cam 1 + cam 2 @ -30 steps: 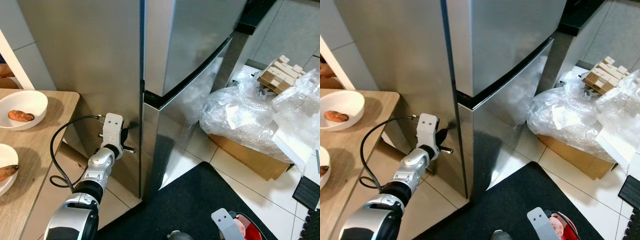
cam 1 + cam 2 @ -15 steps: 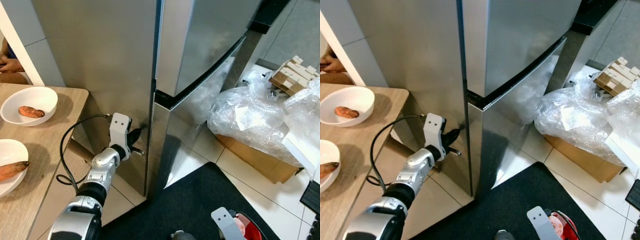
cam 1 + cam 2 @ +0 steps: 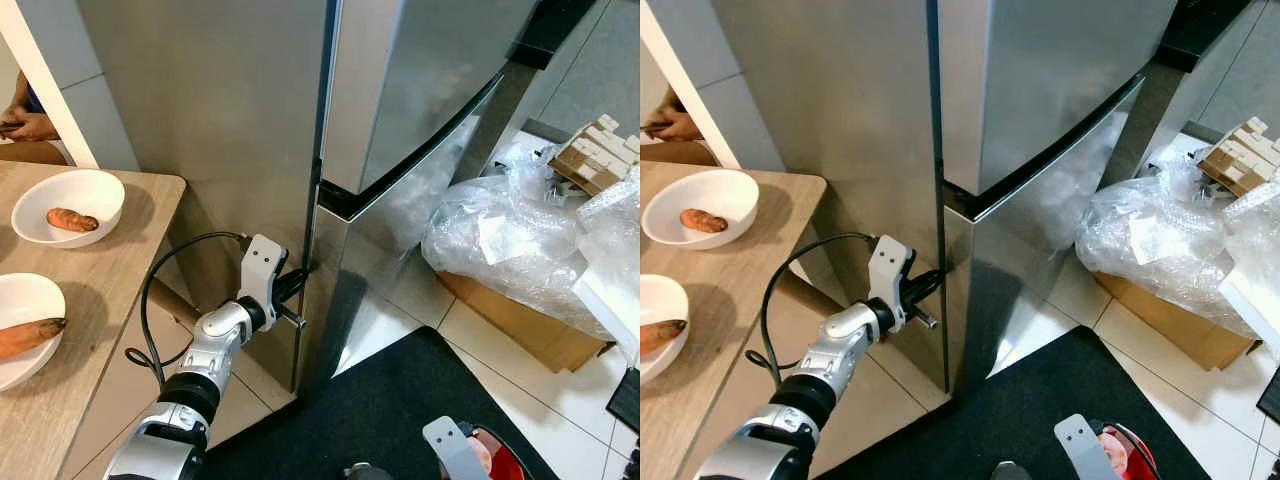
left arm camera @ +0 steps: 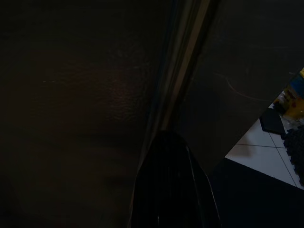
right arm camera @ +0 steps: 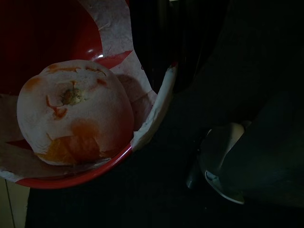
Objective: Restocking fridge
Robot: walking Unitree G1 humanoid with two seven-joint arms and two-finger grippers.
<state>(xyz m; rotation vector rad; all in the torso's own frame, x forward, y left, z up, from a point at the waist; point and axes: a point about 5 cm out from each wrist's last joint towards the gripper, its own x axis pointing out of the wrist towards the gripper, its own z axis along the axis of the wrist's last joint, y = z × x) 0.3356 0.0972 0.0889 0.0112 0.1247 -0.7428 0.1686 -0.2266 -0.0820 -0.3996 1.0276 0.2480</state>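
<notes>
The steel fridge (image 3: 420,90) stands with its upper and lower doors shut. My left gripper (image 3: 298,284) reaches low along the fridge's side, its fingers (image 4: 167,180) shut together and their tips at the seam by the lower door's (image 3: 400,230) left edge. Low at the right, my right gripper (image 5: 164,78) is shut on the rim of a red bowl (image 5: 71,178) lined with white paper, which holds a pale, partly peeled orange fruit (image 5: 76,111). On the wooden table (image 3: 110,330) two white bowls hold a sweet potato (image 3: 73,218) and an orange root (image 3: 30,335).
A cardboard box heaped with clear plastic wrap (image 3: 520,230) sits on the tiles to the fridge's right, with wooden blocks (image 3: 595,150) behind. A black mat (image 3: 380,400) lies before the fridge. A person's hand (image 3: 30,125) rests at the table's far left.
The camera has shifted closer and to the left. My left gripper has slid forward along the fridge's side until its tips meet the lower door's edge.
</notes>
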